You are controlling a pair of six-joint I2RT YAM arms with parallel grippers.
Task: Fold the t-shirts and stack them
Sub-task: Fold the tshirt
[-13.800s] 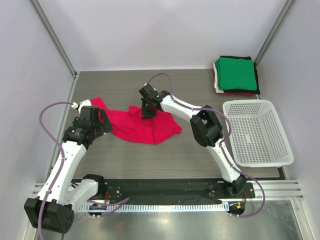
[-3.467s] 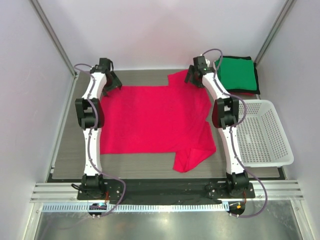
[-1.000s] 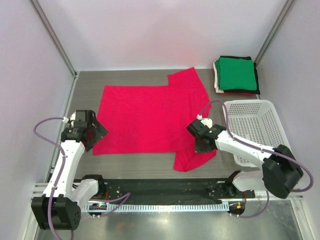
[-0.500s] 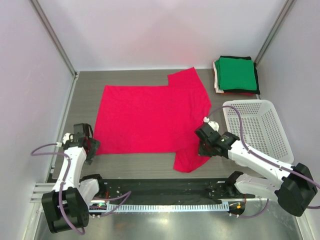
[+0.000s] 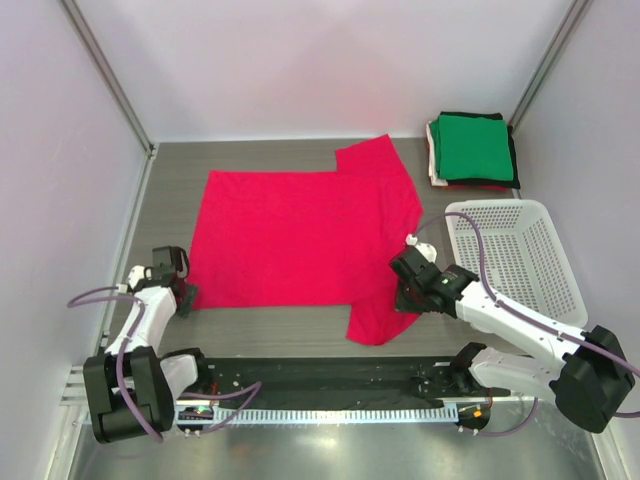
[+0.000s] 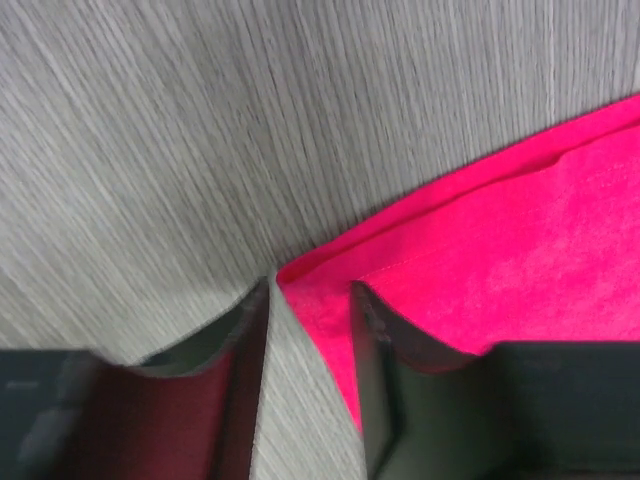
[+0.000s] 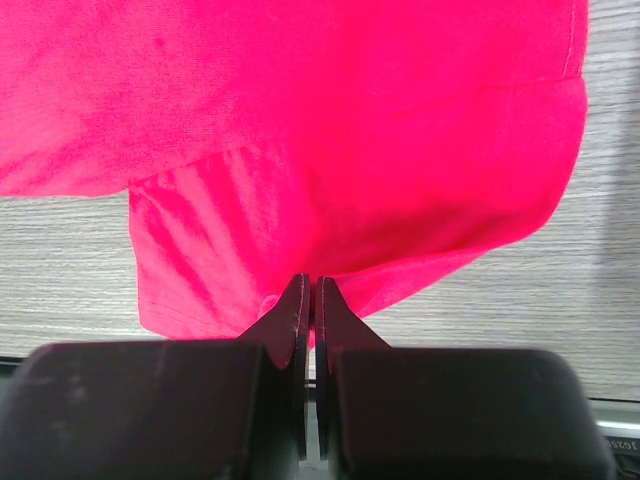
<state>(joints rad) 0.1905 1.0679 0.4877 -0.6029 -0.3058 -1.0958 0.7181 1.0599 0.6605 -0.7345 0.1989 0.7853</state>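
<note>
A bright red-pink t-shirt lies spread flat on the grey table, its near-right part bunched into a fold. My left gripper sits low at the shirt's near-left corner. In the left wrist view that corner lies between the two fingers, which stand a little apart. My right gripper is shut on the bunched near-right edge of the shirt, with its fingertips pressed together. Folded t-shirts, green on top, are stacked at the back right.
A white plastic mesh basket stands at the right, close to my right arm. Grey walls and metal posts close in the table on the left, back and right. The black base rail runs along the near edge.
My left gripper has slid nearer, onto the shirt's near-left corner, and its jaws have narrowed. My right gripper has moved well to the right and nearer, still holding the cloth.
</note>
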